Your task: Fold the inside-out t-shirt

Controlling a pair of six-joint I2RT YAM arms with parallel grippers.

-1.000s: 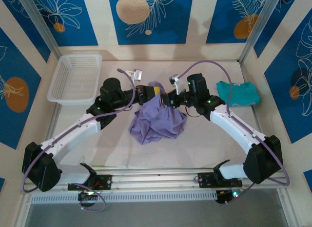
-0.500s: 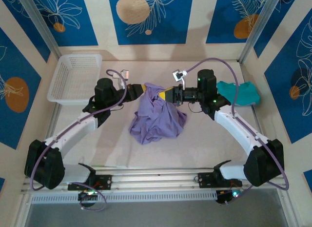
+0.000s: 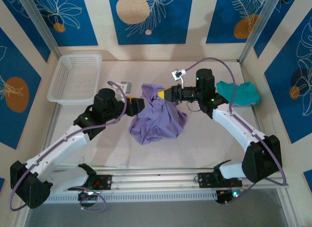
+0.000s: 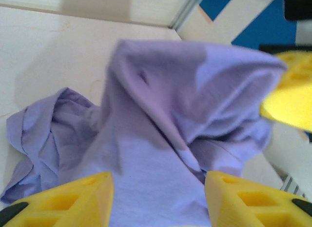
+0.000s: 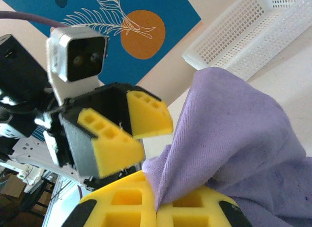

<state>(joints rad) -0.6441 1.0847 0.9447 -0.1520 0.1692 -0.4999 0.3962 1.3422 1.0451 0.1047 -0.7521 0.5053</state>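
**One Pinch Holds Up the Purple Shirt**

The jaws of the right gripper [image 5: 156, 200] are pressed together on a fold of the inside-out t-shirt [image 3: 158, 120]. They pinch the cloth near its top. That part stands up in a soft peak above the worktop [image 3: 209, 139].

The rest of the shirt hangs down from the pinch. It lies in a crumpled heap in the middle of the worktop, between the two arms.

The jaws of the left gripper [image 3: 140, 105] are spread apart and hold nothing. They point at the left side of the lifted cloth, just beside it. From the left wrist camera, the purple cloth sits right in front of the gap between them. I cannot tell if their tips touch the cloth.

The two grippers face each other across the peak of the shirt, with the right one a little farther back.

Farther out, a white basket [image 3: 75, 78] sits in the far left corner, well apart from the shirt. A teal-green garment [image 3: 240, 92] lies on the far right of the worktop, just behind the right arm.
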